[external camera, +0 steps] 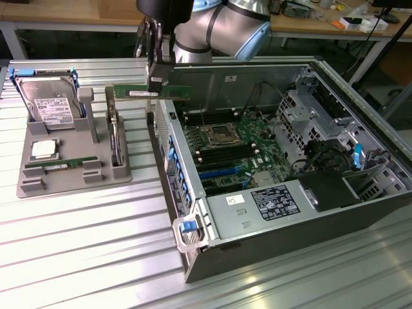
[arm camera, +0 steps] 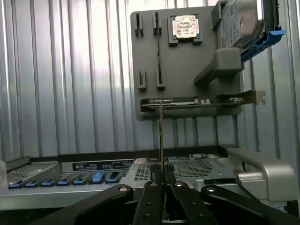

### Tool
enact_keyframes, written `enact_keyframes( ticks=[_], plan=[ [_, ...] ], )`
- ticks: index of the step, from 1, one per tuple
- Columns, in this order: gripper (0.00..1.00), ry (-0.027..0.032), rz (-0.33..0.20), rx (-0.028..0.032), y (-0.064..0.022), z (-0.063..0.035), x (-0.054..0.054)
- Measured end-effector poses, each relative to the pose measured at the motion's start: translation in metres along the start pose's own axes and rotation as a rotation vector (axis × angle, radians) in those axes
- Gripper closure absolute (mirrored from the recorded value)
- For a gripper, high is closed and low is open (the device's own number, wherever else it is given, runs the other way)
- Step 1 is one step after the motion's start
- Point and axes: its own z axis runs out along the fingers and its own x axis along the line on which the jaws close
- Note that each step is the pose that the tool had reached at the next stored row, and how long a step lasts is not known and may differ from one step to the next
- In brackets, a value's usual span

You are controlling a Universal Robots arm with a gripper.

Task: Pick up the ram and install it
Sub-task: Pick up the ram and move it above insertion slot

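Note:
The ram (external camera: 132, 93), a long thin green stick with a white label, hangs level in the air, and my gripper (external camera: 156, 82) is shut on its middle from above. It hovers between the grey parts holder (external camera: 74, 183) and the open computer case (external camera: 193, 257), near the case's wall at the exterior view's left. In the wrist view the ram (arm camera: 161, 133) shows edge-on as a thin line rising from between my gripper's (arm camera: 162, 185) closed black fingers. The motherboard (external camera: 228, 151) with its long memory slots lies inside the case, below and towards the exterior view's right.
The holder carries a hard drive (external camera: 48, 103), a silver processor chip (external camera: 44, 149), a bracketed card (external camera: 114, 138) standing on edge, and another green stick (external camera: 58, 165). The case has a power supply (external camera: 273, 203) and a drive cage (external camera: 315, 122). Ribbed metal tabletop (external camera: 84, 244) surrounds everything.

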Motion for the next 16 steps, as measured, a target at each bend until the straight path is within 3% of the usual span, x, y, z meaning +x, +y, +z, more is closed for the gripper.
enact_keyframes(
  ticks=[3,6,9,16],
  plan=[
    [0.87,0.0004,0.000,-0.0052,-0.0251,-0.0025,-0.006],
    [0.87,0.0008,0.000,-0.0084,-0.0395,-0.0040,-0.009],
    [0.87,0.0014,0.000,-0.0138,-0.0625,-0.0063,-0.014],
    [0.87,0.0023,-0.001,-0.0207,-0.0938,-0.0096,-0.022]
  ],
)
